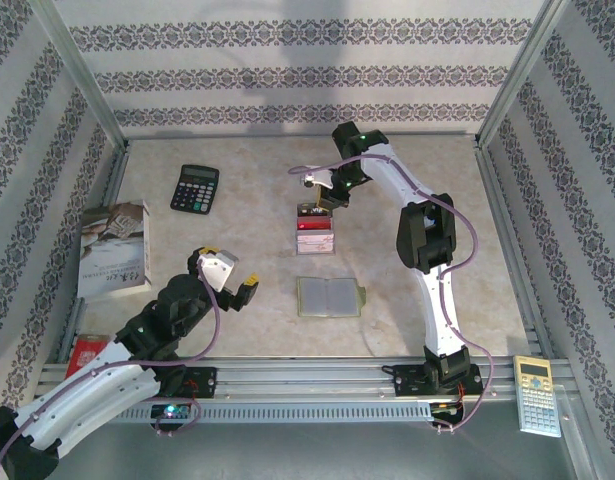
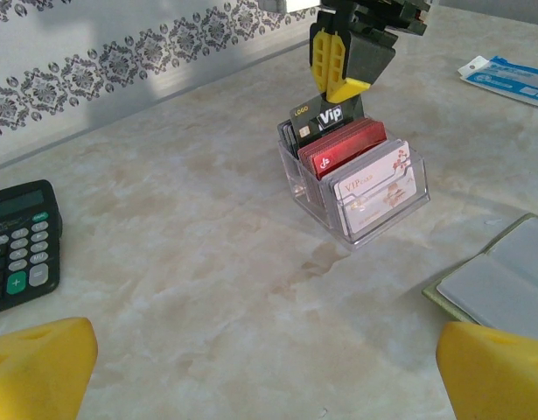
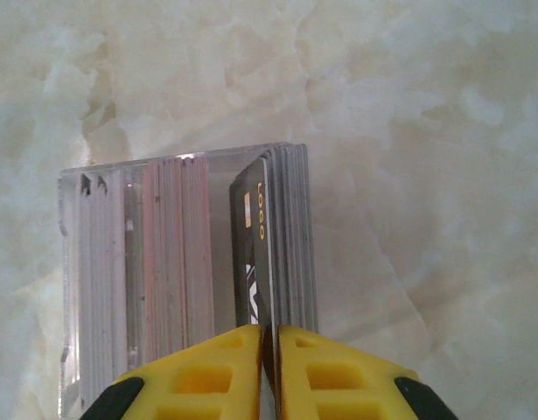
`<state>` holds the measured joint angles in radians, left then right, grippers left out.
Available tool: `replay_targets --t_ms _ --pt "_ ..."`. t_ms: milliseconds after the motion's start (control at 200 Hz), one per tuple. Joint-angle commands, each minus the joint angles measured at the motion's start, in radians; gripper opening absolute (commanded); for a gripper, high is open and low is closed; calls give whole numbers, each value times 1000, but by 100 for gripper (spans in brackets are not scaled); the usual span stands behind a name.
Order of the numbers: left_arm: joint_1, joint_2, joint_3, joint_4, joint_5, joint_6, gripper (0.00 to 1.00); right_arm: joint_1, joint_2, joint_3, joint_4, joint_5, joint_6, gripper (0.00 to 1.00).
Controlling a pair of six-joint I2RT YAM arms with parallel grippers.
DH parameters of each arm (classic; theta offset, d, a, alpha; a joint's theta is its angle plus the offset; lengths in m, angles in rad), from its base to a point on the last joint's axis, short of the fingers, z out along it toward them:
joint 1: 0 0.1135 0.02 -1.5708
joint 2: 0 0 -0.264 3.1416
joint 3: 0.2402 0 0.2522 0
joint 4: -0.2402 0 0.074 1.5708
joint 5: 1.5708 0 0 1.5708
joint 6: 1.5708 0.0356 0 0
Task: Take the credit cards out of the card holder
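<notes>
Right gripper (image 3: 270, 346) pinches black VIP plastic card (image 3: 255, 254), upright in end tier of clear acrylic card holder (image 3: 72, 262); we'd pull straight up. Left gripper (image 1: 234, 283) wide, farther.

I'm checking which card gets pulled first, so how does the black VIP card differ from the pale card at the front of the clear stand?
The black VIP card is pinched by the right gripper in the rear tier; the pale card sits untouched in the front tier. The black VIP card has white lettering, the pale card pinkish print. Both stand on edge in the clear stand.
</notes>
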<state>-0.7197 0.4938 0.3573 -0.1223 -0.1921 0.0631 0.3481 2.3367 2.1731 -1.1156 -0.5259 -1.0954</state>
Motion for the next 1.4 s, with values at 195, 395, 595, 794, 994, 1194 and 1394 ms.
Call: replay_targets --t_ms 195,395,595,794,994,1194,1394 --pt "1 -10 9 47 5 -1 100 -14 -9 21 16 -53 25 16" --pt "3 -28 3 42 9 -12 100 -6 -13 7 25 -50 28 17" --pt "3 -47 5 20 6 -34 100 -11 -19 14 33 -74 60 17" --pt "3 -35 10 17 -13 -98 100 -30 -104 3 67 -127 160 29" --pt "3 -16 9 47 -15 -137 100 -37 -218 -83 159 -94 320 41" --pt "3 -3 19 52 -40 -160 100 -55 -406 -294 364 -49 559 50" --pt "3 -3 24 56 -120 -213 100 -61 -628 -521 503 55 778 57"
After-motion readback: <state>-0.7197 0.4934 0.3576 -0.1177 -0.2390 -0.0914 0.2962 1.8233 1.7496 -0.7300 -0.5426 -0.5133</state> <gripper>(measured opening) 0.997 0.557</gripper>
